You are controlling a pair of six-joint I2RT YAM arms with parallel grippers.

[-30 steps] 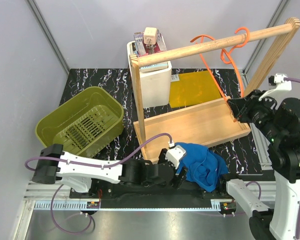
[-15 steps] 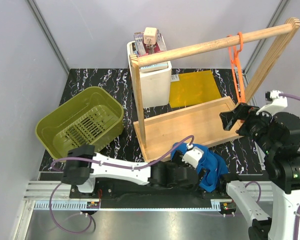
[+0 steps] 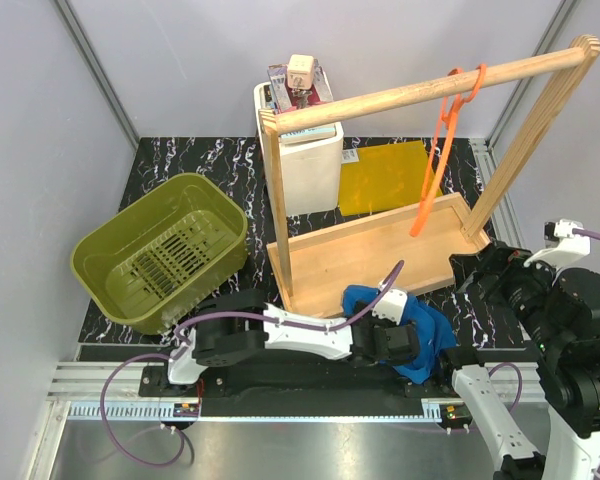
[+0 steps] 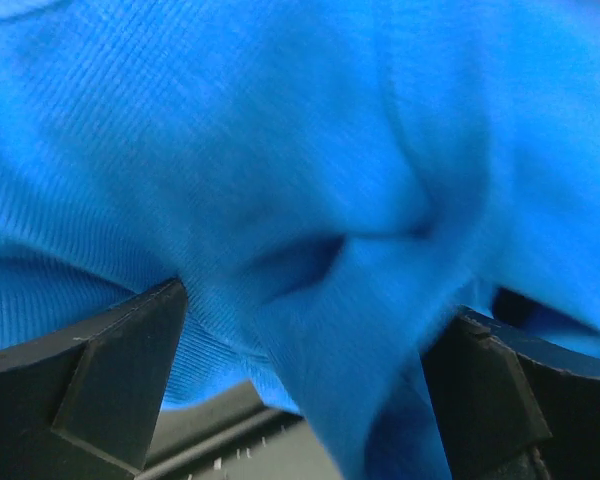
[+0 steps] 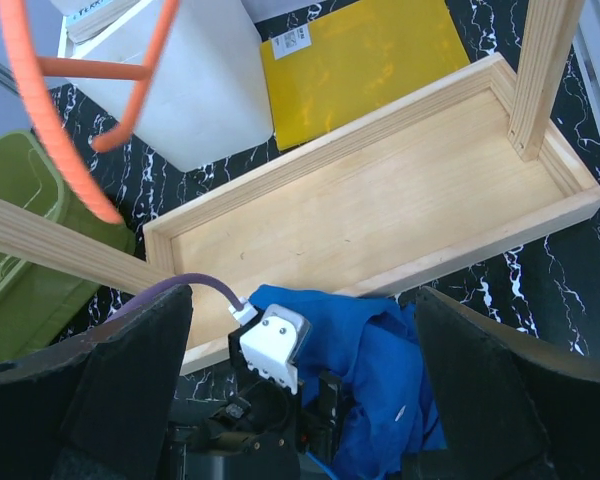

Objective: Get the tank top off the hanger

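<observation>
The blue tank top (image 3: 420,335) lies crumpled on the table in front of the wooden tray, off the hanger. The orange hanger (image 3: 438,150) hangs bare by its hook from the wooden rail (image 3: 380,98), tilted to the left. My left gripper (image 3: 398,345) rests low on the tank top's left side. In the left wrist view its jaws (image 4: 315,305) stand wide apart, open, with blue fabric (image 4: 280,150) loose between them. My right gripper (image 3: 477,268) is open and empty, right of the tray and apart from the hanger (image 5: 80,68). It looks down on the tank top (image 5: 380,350).
The wooden tray base (image 3: 380,250) and its two posts stand mid-table. A green basket (image 3: 160,250) sits at the left. A white box (image 3: 305,160) with small items on top stands at the back, and a yellow mat (image 3: 385,175) lies beside it.
My right gripper opened, let go of the hanger and drew back toward the near edge. The hanger swung left on the rail. My left arm slid right over the tank top.
</observation>
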